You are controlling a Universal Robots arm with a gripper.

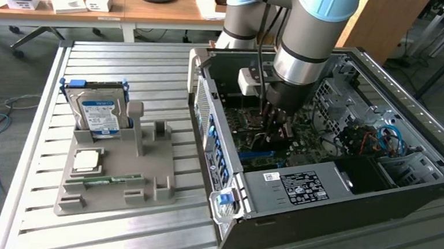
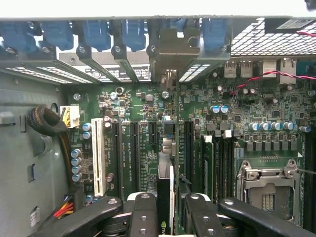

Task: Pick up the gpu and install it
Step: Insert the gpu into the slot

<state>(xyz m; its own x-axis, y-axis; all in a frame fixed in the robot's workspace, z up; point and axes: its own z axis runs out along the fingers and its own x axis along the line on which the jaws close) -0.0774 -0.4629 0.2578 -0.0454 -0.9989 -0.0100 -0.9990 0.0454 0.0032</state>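
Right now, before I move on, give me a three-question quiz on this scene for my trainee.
1. True or false: the gripper holds the gpu inside the open computer case.
2. What stands upright in the gray holder? A) hard drive B) cooling fan C) keyboard
3. Name the narrow green part lying flat on that holder.
Key: 1 true; 2 A; 3 the memory stick.
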